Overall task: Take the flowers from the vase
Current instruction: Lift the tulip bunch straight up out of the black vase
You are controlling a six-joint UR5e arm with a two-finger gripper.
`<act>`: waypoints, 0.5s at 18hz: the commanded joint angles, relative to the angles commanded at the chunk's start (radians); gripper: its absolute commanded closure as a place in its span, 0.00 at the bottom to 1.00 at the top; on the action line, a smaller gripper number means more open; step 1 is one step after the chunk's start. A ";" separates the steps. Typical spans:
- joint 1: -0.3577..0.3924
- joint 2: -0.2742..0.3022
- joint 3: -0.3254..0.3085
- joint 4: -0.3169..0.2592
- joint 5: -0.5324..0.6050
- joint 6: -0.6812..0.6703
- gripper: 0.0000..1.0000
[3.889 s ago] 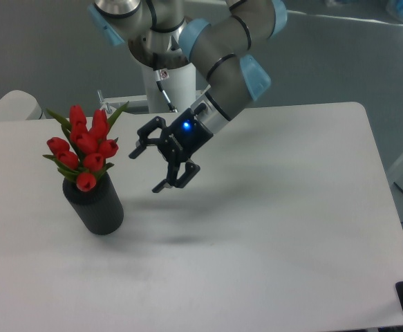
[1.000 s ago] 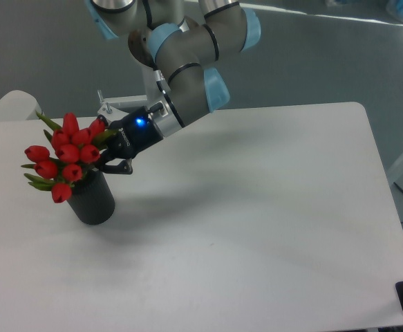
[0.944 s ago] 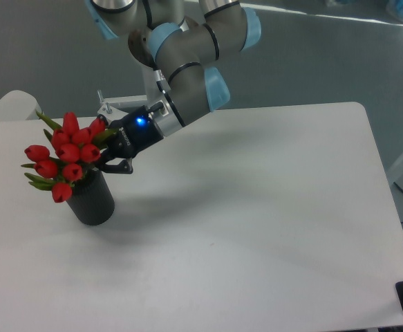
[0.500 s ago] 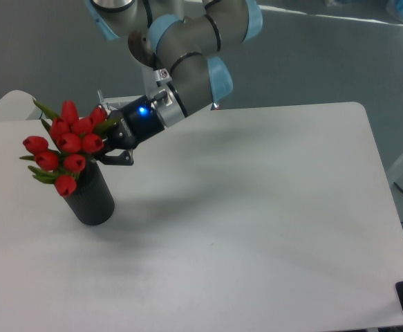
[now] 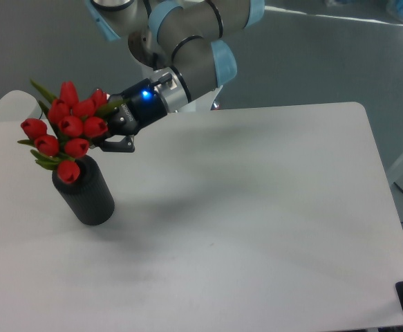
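You've got a white table (image 5: 270,207) with the arm (image 5: 187,41) reaching in from the top toward the left side. Grey links, light blue joint caps, a blue light lit on the wrist. There's a small label on the arm near the wrist, too small to read.

The vase (image 5: 83,192) stands on the left part of the table, black and matte, tilted slightly left at the top. No writing visible on it.

The flowers (image 5: 66,135) are a bunch of red tulip buds with green leaves, sitting above the vase mouth and leaning left. The lowest bud overlaps the rim. Stems are hidden behind the buds, so you can't tell how much of them is inside the vase.

The gripper (image 5: 111,131) comes in from the right, level with the bunch, black fingers closed in against its right side, right where leaves and buds meet. Looks clamped on the flowers; the near finger sits just under the rightmost bud.
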 joint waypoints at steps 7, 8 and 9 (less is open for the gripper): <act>0.040 0.014 0.037 0.002 -0.034 -0.051 0.75; 0.051 0.023 0.037 0.000 -0.040 -0.063 0.75; 0.064 0.029 0.035 0.000 -0.041 -0.072 0.75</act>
